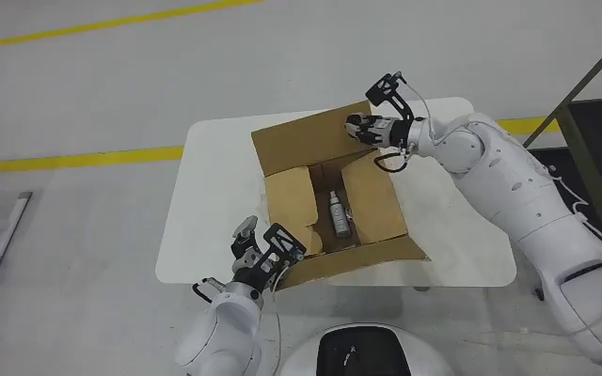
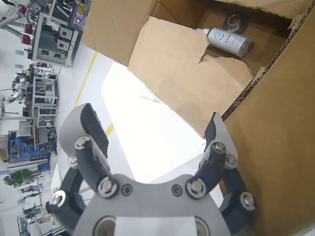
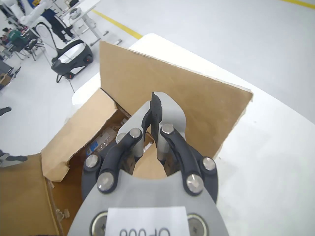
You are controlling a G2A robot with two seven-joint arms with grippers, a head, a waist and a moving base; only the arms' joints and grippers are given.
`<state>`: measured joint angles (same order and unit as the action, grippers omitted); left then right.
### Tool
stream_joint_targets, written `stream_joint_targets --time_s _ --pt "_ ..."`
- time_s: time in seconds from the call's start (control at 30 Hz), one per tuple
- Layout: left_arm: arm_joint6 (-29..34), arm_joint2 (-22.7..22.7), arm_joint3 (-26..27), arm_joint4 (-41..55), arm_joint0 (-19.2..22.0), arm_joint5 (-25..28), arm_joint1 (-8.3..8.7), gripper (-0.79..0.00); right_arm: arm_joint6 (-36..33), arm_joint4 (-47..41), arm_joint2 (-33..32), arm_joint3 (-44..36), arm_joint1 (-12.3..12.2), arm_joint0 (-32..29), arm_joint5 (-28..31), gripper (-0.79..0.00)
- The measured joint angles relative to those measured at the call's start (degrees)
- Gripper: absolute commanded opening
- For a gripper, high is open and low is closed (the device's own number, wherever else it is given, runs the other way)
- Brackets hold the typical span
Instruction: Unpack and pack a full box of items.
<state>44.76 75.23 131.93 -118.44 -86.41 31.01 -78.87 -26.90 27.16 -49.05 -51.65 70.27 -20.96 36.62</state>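
The left gripper (image 2: 150, 121) is held wide open by the near corner of the cardboard box (image 1: 376, 202), which is set on the white table (image 1: 216, 207). A bottle (image 1: 340, 216) is laid inside. The right gripper (image 3: 154, 104) is held shut at the far flap (image 1: 301, 139).

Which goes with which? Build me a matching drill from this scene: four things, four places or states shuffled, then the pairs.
Things:
1. left claw
2. right claw
3. bottle
4. table

Places or states:
A. shut
B. under the box
C. open
D. lying on its side in the box

Pairs: 1-C, 2-A, 3-D, 4-B
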Motion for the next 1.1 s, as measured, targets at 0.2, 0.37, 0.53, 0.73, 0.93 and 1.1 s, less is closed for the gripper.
stream_joint_targets --time_s 0.2,0.37,0.53,0.73,0.93,1.1 --pt "-0.08 -0.33 -0.1 0.39 0.14 -0.13 0.08 0.0 -9.87 -4.23 -6.33 -13.29 -3.87 -8.86 6.92 -0.785" --pt "-0.12 -0.2 0.05 0.74 0.22 -0.28 0.17 0.0 -20.44 -10.05 -9.69 -22.81 -6.43 -16.59 9.04 -0.785" --pt "-0.14 0.09 0.29 1.0 0.29 -0.47 0.28 0.0 -28.88 -15.32 -11.54 -27.83 -8.31 -21.89 10.72 -0.785" --pt "-0.18 0.22 0.62 0.94 0.22 -0.5 0.42 0.0 -29.56 -18.02 -9.84 -31.32 -10.47 -25.47 11.21 -0.785" --pt "-0.09 0.63 1.17 1.06 0.0 -0.6 0.56 0.0 -27.23 -16.34 -4.19 -33.82 -13.38 -25.58 13.56 -0.785" --pt "-0.09 0.61 1.24 1.17 0.07 -0.98 0.63 0.0 -25.14 -14.95 0.79 -33.79 -15.74 -23.87 15.63 -0.785"
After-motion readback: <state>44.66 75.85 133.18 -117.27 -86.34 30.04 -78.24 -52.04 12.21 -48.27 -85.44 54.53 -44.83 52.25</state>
